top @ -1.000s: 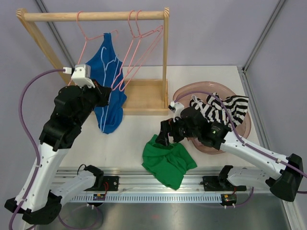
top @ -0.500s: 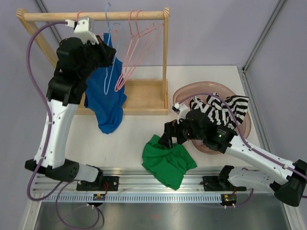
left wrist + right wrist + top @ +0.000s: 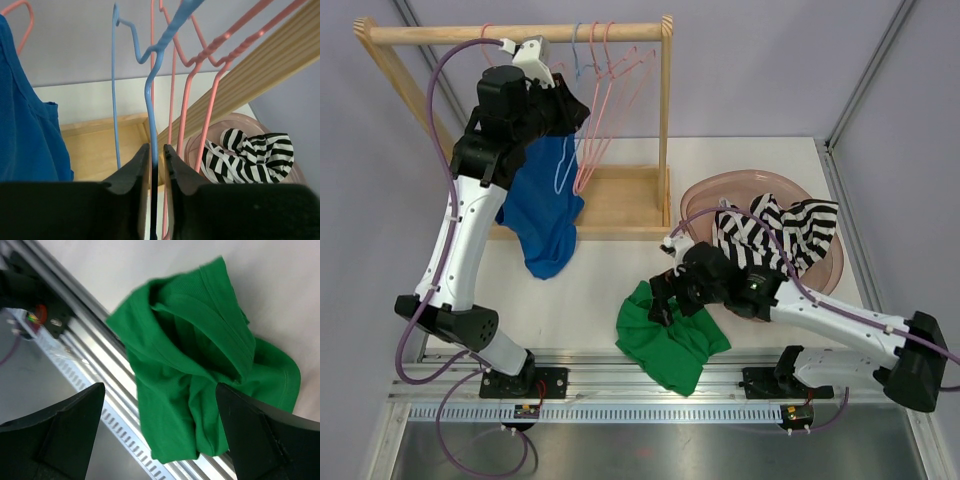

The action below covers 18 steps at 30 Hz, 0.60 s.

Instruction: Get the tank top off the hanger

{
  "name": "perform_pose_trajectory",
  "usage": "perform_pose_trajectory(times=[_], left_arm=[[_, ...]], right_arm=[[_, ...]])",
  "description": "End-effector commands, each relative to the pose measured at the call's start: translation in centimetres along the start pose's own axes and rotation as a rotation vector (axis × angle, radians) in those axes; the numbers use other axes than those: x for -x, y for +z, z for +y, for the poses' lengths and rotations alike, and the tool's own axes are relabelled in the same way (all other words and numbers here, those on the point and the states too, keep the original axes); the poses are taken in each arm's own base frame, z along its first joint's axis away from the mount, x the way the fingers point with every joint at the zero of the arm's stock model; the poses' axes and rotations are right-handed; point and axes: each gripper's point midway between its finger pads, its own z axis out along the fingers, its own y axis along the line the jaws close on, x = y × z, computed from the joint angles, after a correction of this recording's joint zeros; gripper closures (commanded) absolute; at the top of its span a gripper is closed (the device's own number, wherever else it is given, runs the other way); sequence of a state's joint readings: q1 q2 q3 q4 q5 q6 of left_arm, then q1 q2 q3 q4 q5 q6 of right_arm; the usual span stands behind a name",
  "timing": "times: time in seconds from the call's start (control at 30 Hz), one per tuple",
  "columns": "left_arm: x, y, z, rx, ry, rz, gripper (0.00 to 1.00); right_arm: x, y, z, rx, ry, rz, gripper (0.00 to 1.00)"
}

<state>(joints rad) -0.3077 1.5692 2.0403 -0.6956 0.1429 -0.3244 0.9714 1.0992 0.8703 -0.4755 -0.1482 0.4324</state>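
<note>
The blue tank top [image 3: 545, 205] hangs in front of the wooden rack, and its top is hidden behind my left arm. In the left wrist view it fills the left edge [image 3: 25, 125]. My left gripper [image 3: 582, 112] is raised near the rod and slightly open around the wire of a blue hanger [image 3: 150, 85], whose hook [image 3: 578, 45] is up at the rod. The jaws [image 3: 156, 147] have the wire loosely between them. My right gripper [image 3: 662, 305] is open and empty, low over a crumpled green garment [image 3: 200, 365].
Several pink hangers [image 3: 610, 80] hang on the rack's rod [image 3: 470, 33], beside the blue one. The rack's wooden base [image 3: 620, 200] lies below. A pink basin [image 3: 825, 275] at the right holds a black-and-white striped garment [image 3: 780, 225]. A metal rail [image 3: 650, 405] runs along the table's near edge.
My left arm has risen from beside the tank top up to the rod, bringing the blue hanger up with it. My right gripper has moved down over the green garment.
</note>
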Motion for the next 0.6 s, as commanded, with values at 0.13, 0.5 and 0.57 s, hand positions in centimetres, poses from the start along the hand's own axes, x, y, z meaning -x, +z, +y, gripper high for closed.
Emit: perform_pose_trajectory(times=[0.13, 0.5, 0.57], left_arm=[[0.0, -2.1, -1.2, -0.059, -0.021, -0.022, 0.38], [1.9, -13.6, 0.9, 0.134, 0.003, -0.208, 0.01], [1.7, -15.0, 1.7, 0.179, 0.005, -0.221, 0.01]], right_arm=[[-3.0, 4.0, -2.8, -0.273, -0.083, 0.141, 0.00], [-10.7, 9.2, -5.3, -0.465, -0.098, 0.401, 0.01], [-11.5, 10.0, -5.3, -0.469, -0.104, 0.413, 0.08]])
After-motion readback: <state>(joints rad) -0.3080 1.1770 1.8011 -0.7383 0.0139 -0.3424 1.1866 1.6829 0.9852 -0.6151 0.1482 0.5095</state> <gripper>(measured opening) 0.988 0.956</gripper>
